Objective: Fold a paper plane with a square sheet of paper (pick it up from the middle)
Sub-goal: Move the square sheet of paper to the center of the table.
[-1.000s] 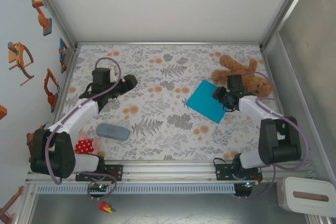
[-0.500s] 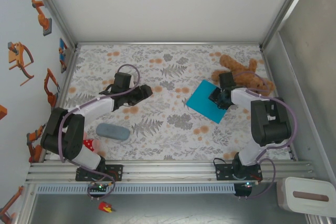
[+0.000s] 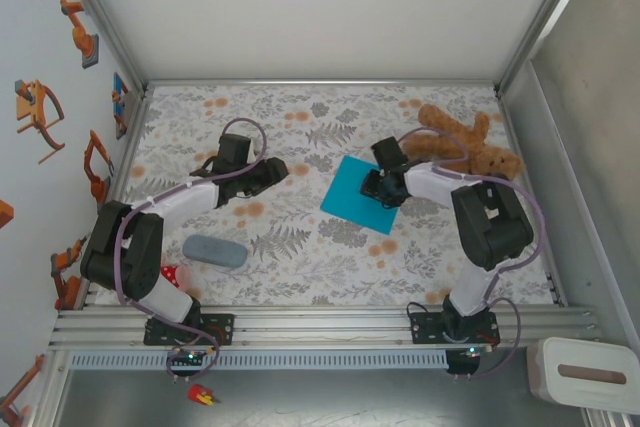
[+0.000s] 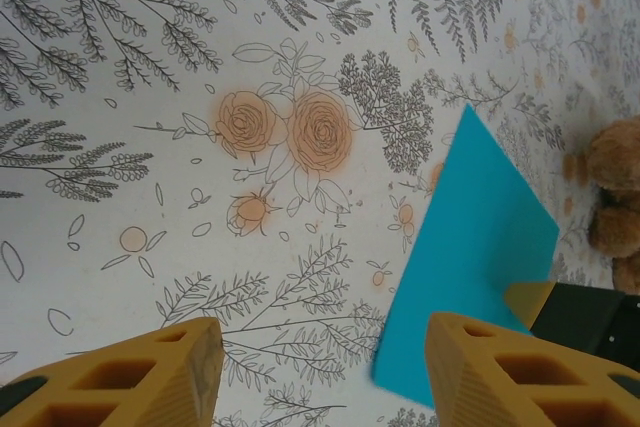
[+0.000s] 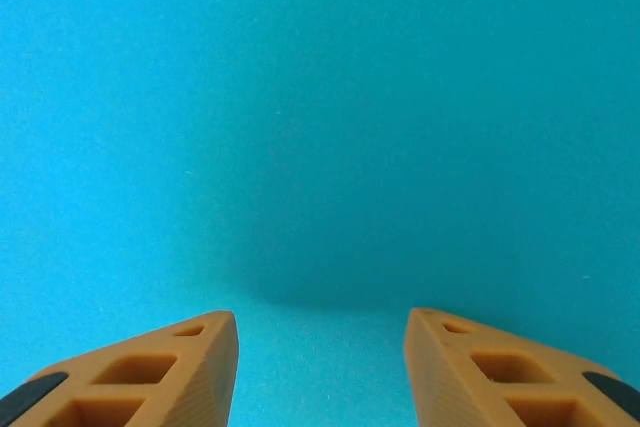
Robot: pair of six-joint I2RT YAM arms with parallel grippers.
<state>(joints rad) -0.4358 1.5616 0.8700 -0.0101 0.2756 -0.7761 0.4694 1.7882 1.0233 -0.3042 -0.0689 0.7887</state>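
The square sheet of paper (image 3: 352, 197) lies flat and unfolded on the flowered table, turquoise-blue, just right of the middle. My right gripper (image 3: 378, 188) stands open over the sheet's right part, its fingers spread just above the paper (image 5: 320, 127). My left gripper (image 3: 272, 169) is open to the left of the sheet, apart from it. In the left wrist view the sheet (image 4: 470, 247) lies ahead to the right, its near corner by my right fingertip (image 4: 470, 357). The paper plane is out of view.
A brown teddy bear (image 3: 465, 142) lies at the back right, close behind the right arm. A grey-blue oblong case (image 3: 214, 250) rests near the front left, with a red spotted toy (image 3: 170, 274) beside the left arm's base. Walls close the table in on three sides.
The sheet has slid left toward the table's middle with the right gripper over it. The left gripper swung right toward the sheet and its jaws narrowed.
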